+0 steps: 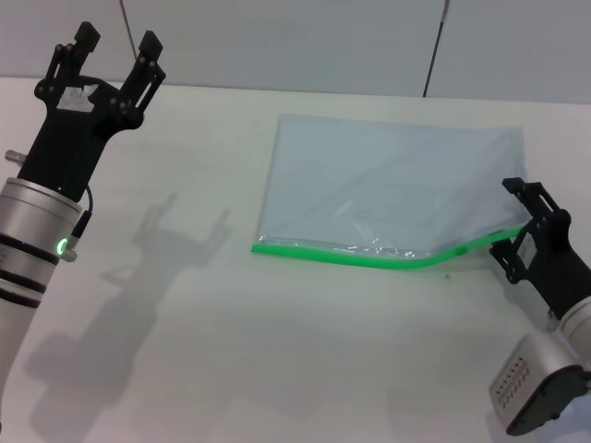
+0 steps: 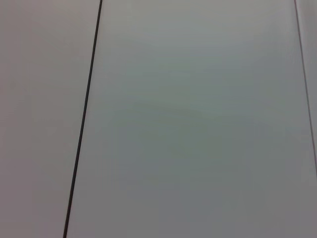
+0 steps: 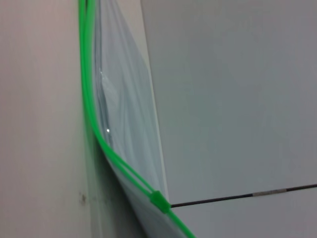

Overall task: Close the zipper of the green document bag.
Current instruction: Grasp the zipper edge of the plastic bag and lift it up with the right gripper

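The green document bag (image 1: 388, 185) lies flat on the white table, right of centre, a translucent pale pouch with its green zipper (image 1: 369, 257) along the near edge. Toward the right end this edge curves up off the table. My right gripper (image 1: 510, 226) is open at that raised end, with the strip running between its fingers. In the right wrist view the zipper (image 3: 91, 114) shows as two green tracks that meet at the small green slider (image 3: 159, 201). My left gripper (image 1: 117, 39) is open and empty, held high at the far left, away from the bag.
The white table (image 1: 185, 351) extends to the left and in front of the bag. A pale wall with dark seams (image 1: 434, 46) stands behind it. The left wrist view shows only that wall and two seams.
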Robot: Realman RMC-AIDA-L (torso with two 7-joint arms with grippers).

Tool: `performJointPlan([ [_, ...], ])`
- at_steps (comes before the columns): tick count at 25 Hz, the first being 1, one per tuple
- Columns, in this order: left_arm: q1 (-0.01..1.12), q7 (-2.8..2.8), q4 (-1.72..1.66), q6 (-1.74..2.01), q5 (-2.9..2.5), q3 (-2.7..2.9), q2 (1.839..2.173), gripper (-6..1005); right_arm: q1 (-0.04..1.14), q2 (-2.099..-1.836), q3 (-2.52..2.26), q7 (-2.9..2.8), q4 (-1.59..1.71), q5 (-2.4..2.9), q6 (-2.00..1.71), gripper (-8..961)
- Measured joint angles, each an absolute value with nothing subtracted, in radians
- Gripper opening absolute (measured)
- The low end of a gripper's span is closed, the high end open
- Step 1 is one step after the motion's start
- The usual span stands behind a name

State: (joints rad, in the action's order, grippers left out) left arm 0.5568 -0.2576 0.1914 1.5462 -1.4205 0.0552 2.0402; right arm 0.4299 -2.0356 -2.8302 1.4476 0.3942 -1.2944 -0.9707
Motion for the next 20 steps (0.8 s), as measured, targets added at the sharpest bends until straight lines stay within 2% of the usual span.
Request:
performJointPlan([
  [2, 0.557, -0.258, 0.192, 1.546, -1.421, 0.055, 2.040, 816, 0.435, -2.036, -2.830, 1.457, 0.394, -1.294, -0.969, 749],
  [13, 0.559, -0.258, 0.192, 1.546, -1.421, 0.055, 2.040, 816, 0.462, -2.039, -2.823, 1.473, 0.416, -1.297, -0.908, 550],
  [18, 0.558, -0.258, 0.192, 1.546, -1.421, 0.055, 2.040, 816, 0.463, -2.039, -2.819, 1.485, 0.430, -1.297, -0.903, 300],
  [20, 0.558, -0.258, 0.192, 1.546, -1.421, 0.056, 2.040, 816, 0.463, -2.039, -2.819, 1.485, 0.436, -1.297, -0.903, 242],
])
